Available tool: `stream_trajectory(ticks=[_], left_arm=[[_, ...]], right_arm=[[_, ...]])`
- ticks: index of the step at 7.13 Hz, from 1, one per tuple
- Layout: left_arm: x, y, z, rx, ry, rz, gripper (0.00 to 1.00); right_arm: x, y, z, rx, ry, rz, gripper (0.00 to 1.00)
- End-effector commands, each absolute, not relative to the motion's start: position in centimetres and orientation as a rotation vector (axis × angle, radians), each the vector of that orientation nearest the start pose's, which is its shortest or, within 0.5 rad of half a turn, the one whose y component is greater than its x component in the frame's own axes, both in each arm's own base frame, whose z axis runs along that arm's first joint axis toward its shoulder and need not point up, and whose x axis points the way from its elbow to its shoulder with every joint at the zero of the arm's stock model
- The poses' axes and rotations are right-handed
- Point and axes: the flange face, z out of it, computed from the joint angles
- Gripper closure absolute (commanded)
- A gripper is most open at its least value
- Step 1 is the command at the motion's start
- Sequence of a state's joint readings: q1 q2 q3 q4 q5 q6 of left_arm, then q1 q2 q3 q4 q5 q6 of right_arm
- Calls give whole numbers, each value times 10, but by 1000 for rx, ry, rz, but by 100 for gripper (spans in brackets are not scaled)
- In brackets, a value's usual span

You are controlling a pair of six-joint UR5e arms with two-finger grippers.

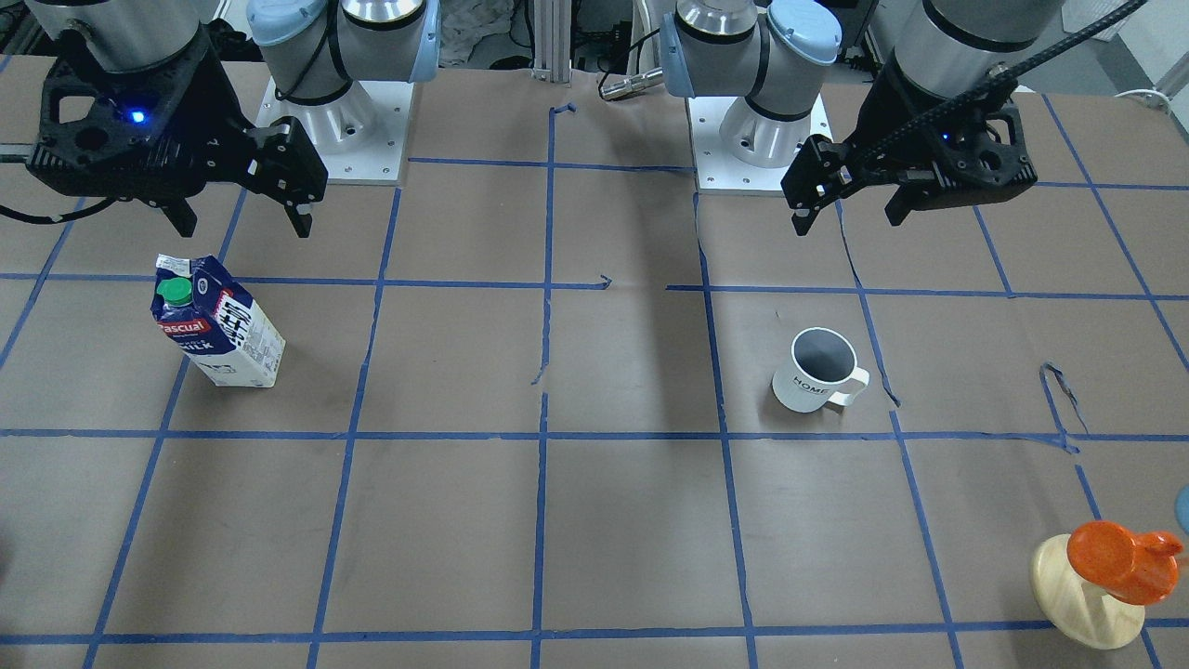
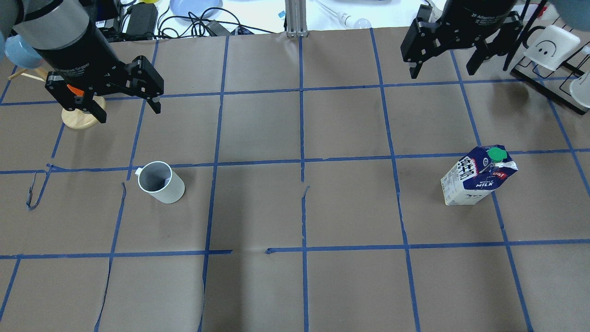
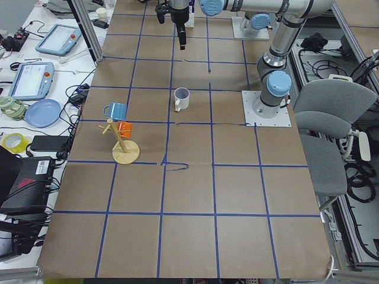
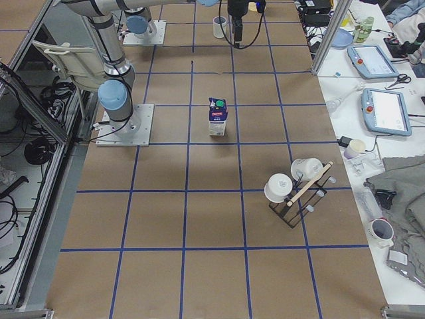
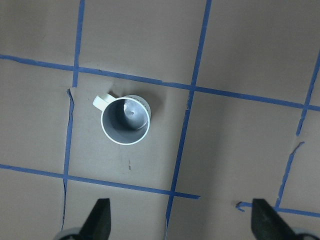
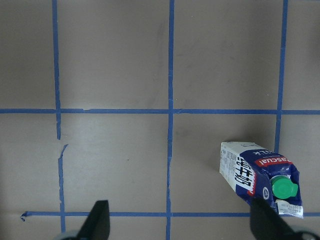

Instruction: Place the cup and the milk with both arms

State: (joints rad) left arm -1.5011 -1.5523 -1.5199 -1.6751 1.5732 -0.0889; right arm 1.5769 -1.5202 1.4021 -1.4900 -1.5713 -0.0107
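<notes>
Left pincer [image 2: 129,113], right pincer [image 2: 441,71] spread wide

cup [image 1: 814,379]: "HOME"; milk [image 1: 223,330]: "Pascual", "MILK"

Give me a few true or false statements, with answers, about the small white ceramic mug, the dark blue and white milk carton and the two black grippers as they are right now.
1. The small white ceramic mug with black HOME lettering stands upright on the table. True.
2. The left gripper is shut on the mug. False: it is open and empty, above the table and apart from the mug.
3. The dark blue and white gable-top milk carton lies on its side. False: it stands upright, with its green screw cap on top.
4. The right gripper is open and holds nothing. True.
</notes>
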Motion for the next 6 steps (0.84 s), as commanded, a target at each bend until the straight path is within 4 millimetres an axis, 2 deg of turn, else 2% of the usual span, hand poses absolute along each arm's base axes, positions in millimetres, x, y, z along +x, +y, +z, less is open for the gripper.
stream_trajectory(ticks=[1,6], left_arm=[[-100,-486,512,-235,3128,53,0],[-95,-488,513,-246,3133,41,0]], right_arm=[[136,-513,537,-27,3141,-58,0],[137,-513,536,-27,3140,-53,0]])
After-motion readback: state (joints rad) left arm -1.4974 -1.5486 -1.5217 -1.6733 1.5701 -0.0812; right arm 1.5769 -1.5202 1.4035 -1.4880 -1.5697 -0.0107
